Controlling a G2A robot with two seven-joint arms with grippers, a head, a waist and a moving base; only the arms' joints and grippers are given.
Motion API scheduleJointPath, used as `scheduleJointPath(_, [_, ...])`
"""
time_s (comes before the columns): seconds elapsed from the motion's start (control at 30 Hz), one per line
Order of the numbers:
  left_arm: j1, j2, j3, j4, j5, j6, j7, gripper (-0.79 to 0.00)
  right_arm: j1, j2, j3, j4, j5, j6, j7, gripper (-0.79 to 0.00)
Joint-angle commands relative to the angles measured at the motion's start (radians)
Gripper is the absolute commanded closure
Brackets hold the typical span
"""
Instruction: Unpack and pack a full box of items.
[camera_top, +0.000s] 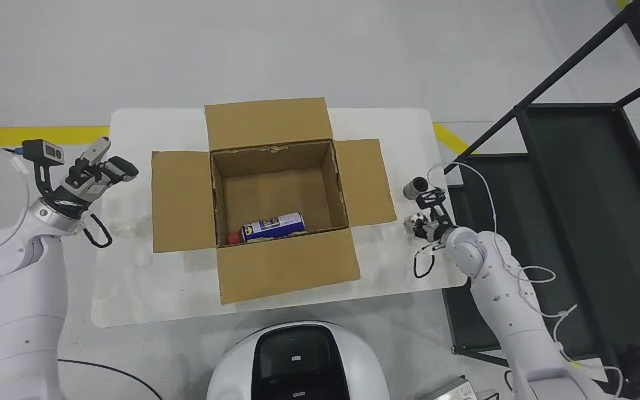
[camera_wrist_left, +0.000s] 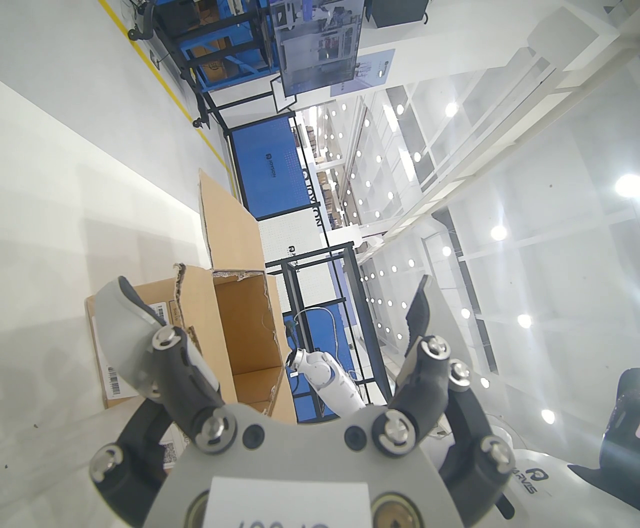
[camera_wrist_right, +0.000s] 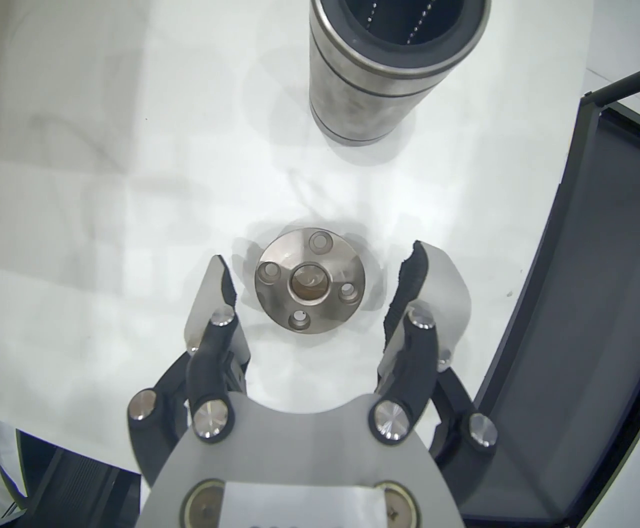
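Cardboard box (camera_top: 280, 195) sits open in the middle of the white surface (camera_top: 150, 290), its four flaps folded outward. A blue-and-yellow spray can (camera_top: 272, 228) lies on its side inside, against the wall nearest the robot. To the box's right, the right end effector (camera_wrist_right: 317, 276) hangs over the surface with its fingers spread wide, gripping nothing. A round metal flange (camera_wrist_right: 310, 286) with a centre bore and small holes lies flat between the fingers, touching neither. A steel sleeve (camera_wrist_right: 385, 70) stands upright near the flange, farther from the robot. The left end effector (camera_wrist_left: 272, 295) is by the surface's left edge, aimed toward the box, wide open and empty.
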Motion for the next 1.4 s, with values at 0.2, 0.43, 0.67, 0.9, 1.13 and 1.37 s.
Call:
scheduleJointPath(0.2, [0.000,0.000,0.000,0.000,0.000,0.000,0.000,-0.785,-0.019,0.003,0.001,-0.043,-0.019,0.032,-0.006,0.000])
scheduleJointPath(0.43, [0.000,0.000,0.000,0.000,0.000,0.000,0.000,-0.785,-0.090,0.015,0.051,-0.156,0.015,0.008,-0.001,0.000])
scheduleJointPath(0.67, [0.000,0.000,0.000,0.000,0.000,0.000,0.000,-0.785,-0.233,0.033,0.148,-0.421,0.071,-0.035,0.039,0.000])
scheduleJointPath(0.9, [0.000,0.000,0.000,0.000,0.000,0.000,0.000,-0.785,-0.339,0.043,0.204,-0.738,0.112,-0.071,0.086,0.000])
scheduleJointPath(1.13, [0.000,0.000,0.000,0.000,0.000,0.000,0.000,-0.785,-0.218,0.041,0.084,-0.837,0.092,-0.084,0.180,0.000])
scheduleJointPath(1.37, [0.000,0.000,0.000,0.000,0.000,0.000,0.000,-0.785,0.001,0.017,-0.146,-0.771,0.091,-0.064,0.275,0.000])
